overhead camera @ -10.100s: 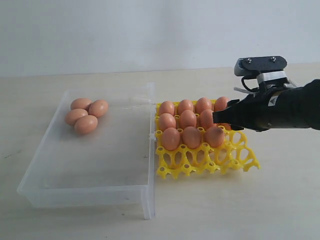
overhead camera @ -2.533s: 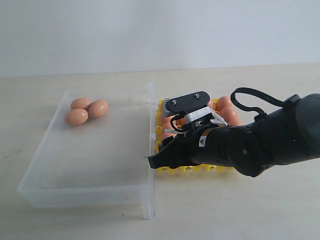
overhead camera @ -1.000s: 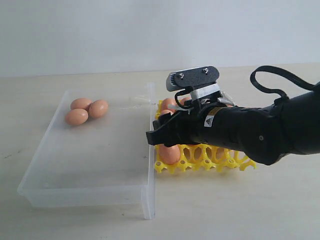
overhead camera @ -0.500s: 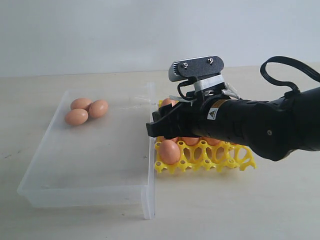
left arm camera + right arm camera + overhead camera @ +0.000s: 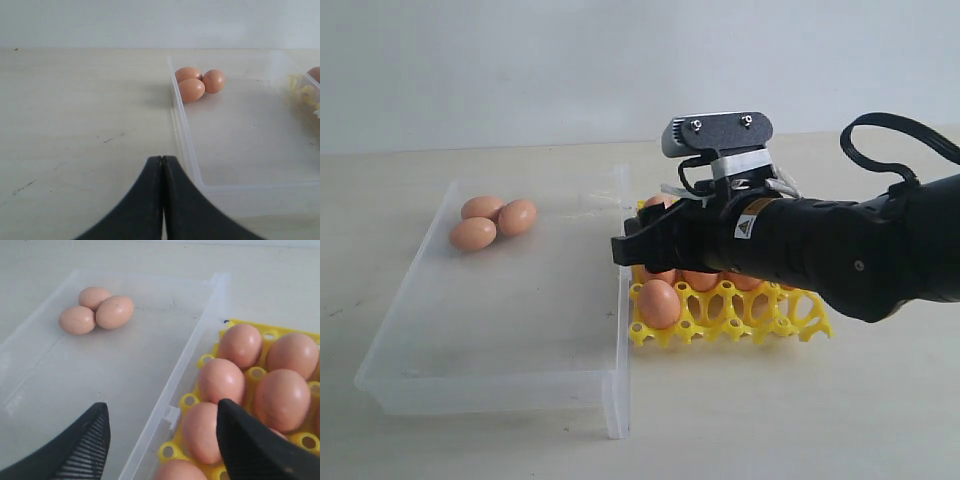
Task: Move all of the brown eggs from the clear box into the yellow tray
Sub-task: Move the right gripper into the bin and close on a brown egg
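We see the right hand (image 5: 620, 252) part open, empty, over the yellow tray (image 5: 760, 322); three brown eggs (image 5: 485, 222) lie upper left in the clear box (image 5: 500, 385). The left hand (image 5: 162, 167) is closed, empty.

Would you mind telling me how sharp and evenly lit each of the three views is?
Exterior view: soft, even light, weak shadows, all sharp. Left wrist view: the shut left gripper is a dark, soft shape; the tray smears behind the box. Right wrist view: the eggs are crisp, evenly lit.
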### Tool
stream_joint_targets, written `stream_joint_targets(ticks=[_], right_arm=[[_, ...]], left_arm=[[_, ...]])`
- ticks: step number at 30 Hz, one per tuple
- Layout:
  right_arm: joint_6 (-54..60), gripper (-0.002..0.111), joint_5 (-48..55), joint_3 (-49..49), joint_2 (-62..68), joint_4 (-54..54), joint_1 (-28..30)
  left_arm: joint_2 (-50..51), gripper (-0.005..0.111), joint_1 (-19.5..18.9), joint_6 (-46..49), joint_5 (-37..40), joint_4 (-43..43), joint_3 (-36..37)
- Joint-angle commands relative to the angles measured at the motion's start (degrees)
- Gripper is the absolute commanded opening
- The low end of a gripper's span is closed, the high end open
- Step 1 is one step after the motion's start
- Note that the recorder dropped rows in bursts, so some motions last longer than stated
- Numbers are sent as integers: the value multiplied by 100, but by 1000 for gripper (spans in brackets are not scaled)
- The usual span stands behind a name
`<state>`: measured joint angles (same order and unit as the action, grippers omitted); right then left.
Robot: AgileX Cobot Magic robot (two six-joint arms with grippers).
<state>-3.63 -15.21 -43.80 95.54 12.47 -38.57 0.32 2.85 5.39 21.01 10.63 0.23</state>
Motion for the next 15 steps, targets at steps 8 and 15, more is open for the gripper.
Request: stream_joint_targets(ticks=[8, 15], right_arm=[[-599, 59, 310, -559, -18, -198, -65], [-498, 48, 2590, -2537, 843, -309, -70]], left_arm=[[-32, 0, -6, 16, -22, 14, -23], [-32, 0, -6, 16, -22, 14, -23]])
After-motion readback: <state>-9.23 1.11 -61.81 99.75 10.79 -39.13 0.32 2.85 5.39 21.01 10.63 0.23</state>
